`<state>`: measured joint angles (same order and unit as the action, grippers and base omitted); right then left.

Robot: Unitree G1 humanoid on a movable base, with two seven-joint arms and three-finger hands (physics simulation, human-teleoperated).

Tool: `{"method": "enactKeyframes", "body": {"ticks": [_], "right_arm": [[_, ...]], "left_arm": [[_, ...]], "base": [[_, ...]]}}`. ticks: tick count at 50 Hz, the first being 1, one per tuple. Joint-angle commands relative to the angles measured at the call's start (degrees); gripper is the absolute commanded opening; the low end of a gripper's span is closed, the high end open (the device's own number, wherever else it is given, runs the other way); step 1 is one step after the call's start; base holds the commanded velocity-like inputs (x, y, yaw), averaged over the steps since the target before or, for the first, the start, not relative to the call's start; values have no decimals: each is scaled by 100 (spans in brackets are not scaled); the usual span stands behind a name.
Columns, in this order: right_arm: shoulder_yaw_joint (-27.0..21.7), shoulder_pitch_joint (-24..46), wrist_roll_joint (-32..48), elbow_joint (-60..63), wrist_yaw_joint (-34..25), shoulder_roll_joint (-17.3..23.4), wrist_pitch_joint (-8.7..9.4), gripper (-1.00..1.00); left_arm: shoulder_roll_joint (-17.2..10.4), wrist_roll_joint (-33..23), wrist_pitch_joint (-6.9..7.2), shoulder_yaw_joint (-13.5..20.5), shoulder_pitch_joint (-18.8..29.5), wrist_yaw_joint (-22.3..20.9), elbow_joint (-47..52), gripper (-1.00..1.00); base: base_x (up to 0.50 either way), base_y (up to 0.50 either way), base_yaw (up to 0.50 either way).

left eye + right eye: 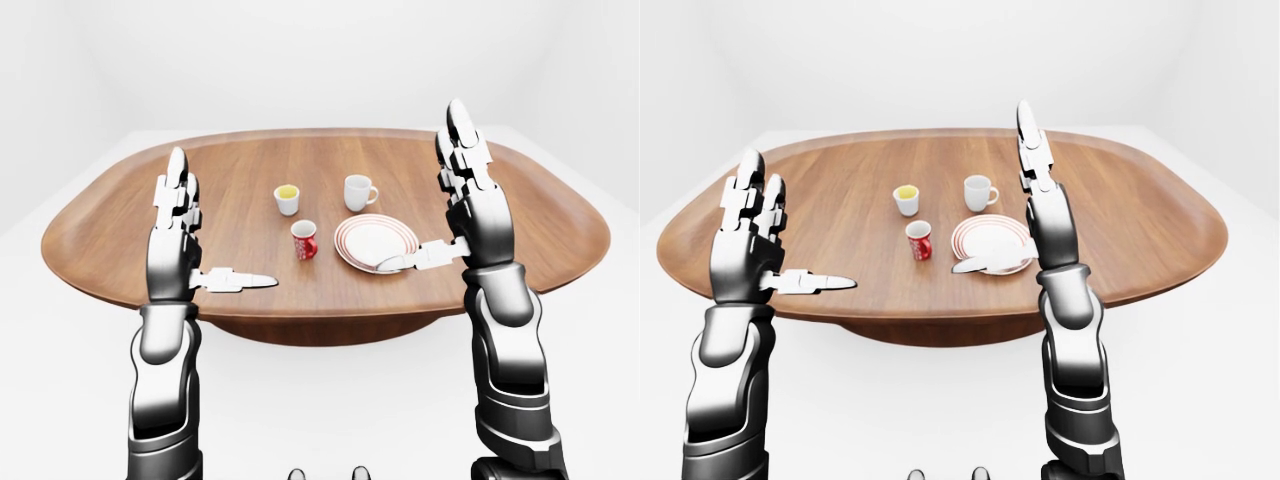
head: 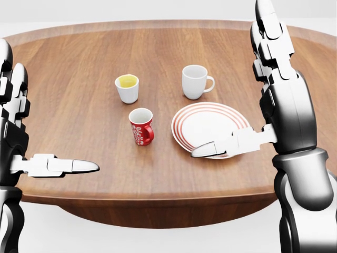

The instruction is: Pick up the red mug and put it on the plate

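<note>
The red mug (image 2: 141, 126) stands upright on the wooden table (image 2: 79, 116), a little left of the view's middle, handle to the right. Just right of it lies the white plate with red rings (image 2: 210, 124), with nothing on it. My right hand (image 2: 229, 79) is open, fingers pointing up at the right edge, its thumb (image 2: 231, 144) reaching left over the plate's lower rim. My left hand (image 2: 50, 118) is open too, at the left edge, thumb (image 2: 58, 166) pointing right over the table's near rim. Neither hand touches the mug.
A white mug (image 2: 196, 81) stands above the plate. A small white cup with yellow inside (image 2: 127, 87) stands above the red mug. The table's near edge (image 2: 158, 196) runs across the lower part of the head view.
</note>
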<state>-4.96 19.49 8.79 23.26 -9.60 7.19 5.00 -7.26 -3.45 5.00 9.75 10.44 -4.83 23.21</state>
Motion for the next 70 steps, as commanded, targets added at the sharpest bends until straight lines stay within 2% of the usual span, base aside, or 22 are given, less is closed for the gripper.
{"method": "enactKeyframes", "body": {"ticks": [1, 70], "right_arm": [[14, 4, 27, 28, -17, -3, 0, 100], [56, 32, 176, 98, -139, -22, 0, 100]], "left_arm": [[0, 6, 0, 11, -22, -5, 31, 100], [4, -18, 0, 14, -50, -26, 64, 100]], "base": [[17, 0, 0], [19, 0, 0]]}}
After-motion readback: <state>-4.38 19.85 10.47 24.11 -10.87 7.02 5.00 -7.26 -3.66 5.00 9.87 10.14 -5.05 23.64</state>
